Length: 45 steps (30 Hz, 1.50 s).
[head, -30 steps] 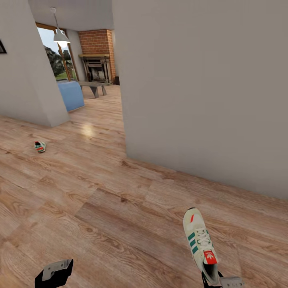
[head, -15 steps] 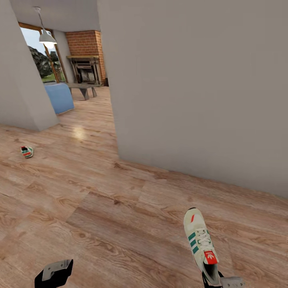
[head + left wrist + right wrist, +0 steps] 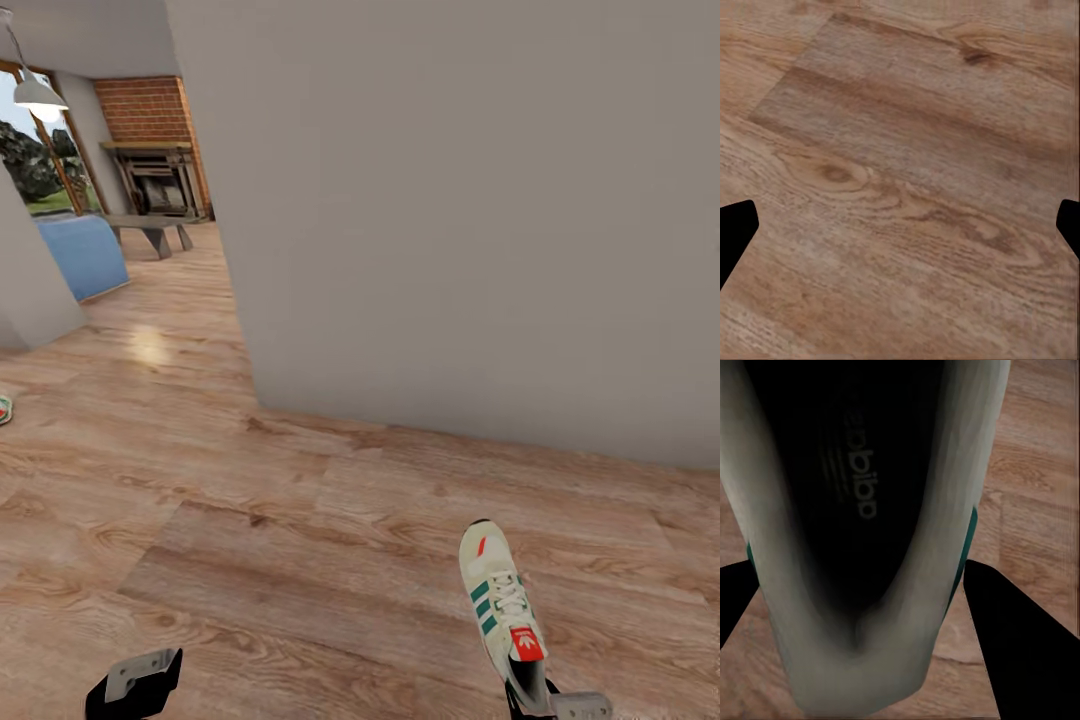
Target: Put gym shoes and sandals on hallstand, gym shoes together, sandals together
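My right gripper (image 3: 530,700) is shut on the heel of a white gym shoe (image 3: 497,598) with green stripes and a red tongue label, held toe-forward above the corridor floor (image 3: 300,560). In the right wrist view the shoe's dark inside (image 3: 862,510) sits between the black fingers (image 3: 1020,645). The other gym shoe (image 3: 3,408) lies on the floor at the far left edge, barely in frame. My left gripper (image 3: 135,685) hangs low at the left, open over bare planks (image 3: 900,187). The sandals and the hallstand are out of view.
A large grey wall (image 3: 470,220) stands close ahead and to the right, its corner (image 3: 250,400) meeting the floor. Behind it on the left a room opens with a brick fireplace (image 3: 150,150), a low bench (image 3: 150,228) and a blue sofa (image 3: 85,255).
The whole head view has swung to the right, so the wall fills more of it and the far gym shoe has slid to the left edge. Both grippers keep their pose; the held shoe stays gripped.
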Motion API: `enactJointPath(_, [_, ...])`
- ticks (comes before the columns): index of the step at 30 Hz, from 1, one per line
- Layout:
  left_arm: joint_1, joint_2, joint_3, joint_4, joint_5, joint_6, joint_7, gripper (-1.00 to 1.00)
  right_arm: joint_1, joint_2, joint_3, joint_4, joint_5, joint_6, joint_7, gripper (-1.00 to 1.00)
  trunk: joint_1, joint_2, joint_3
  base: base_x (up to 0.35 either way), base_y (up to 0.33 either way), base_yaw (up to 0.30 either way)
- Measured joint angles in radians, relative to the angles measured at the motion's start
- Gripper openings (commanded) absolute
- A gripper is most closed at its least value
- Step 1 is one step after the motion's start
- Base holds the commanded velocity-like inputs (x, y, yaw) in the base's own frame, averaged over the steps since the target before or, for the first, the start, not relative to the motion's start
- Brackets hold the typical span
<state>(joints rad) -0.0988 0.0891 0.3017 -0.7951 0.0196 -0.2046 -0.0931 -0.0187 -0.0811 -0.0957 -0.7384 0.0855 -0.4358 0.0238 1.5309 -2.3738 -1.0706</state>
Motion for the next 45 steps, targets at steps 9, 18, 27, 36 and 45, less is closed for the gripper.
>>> enactJointPath(9, [0.0, -0.001, 0.0, -0.001, 0.001, 0.0, 0.0, 1.0, 0.0, 0.001, 0.002, 0.002, 0.0, 0.0, 0.0, -1.0, 0.0, 0.0, 0.0, 0.252, 0.213, -0.108])
enactJointPath(18, [0.0, -0.001, -0.001, 0.0, 0.001, 0.0, 0.0, 1.0, 0.0, 0.002, 0.0, 0.003, 0.0, -0.001, 0.0, -1.0, 0.0, 0.0, 0.0, 0.263, 0.235, -0.223])
enactJointPath(27, [0.001, -0.001, -0.001, 0.001, 0.002, -0.001, -0.002, 1.0, 0.0, 0.002, 0.0, 0.004, -0.004, 0.0, 0.0, -1.0, 0.0, 0.0, 0.0, 0.126, 0.28, -0.295])
enactJointPath(36, [0.0, -0.001, -0.001, 0.001, 0.003, -0.001, -0.002, 1.0, 0.0, 0.002, 0.0, 0.005, -0.006, 0.0, 0.0, -1.0, 0.0, 0.0, 0.0, 0.003, 0.303, -0.3])
enactJointPath(45, [0.0, -0.001, -0.002, 0.002, 0.001, -0.002, -0.001, 1.0, 0.001, 0.002, 0.0, 0.004, -0.005, 0.0, 0.0, -1.0, 0.0, 0.0, 0.0, 0.0, 0.115, -0.3])
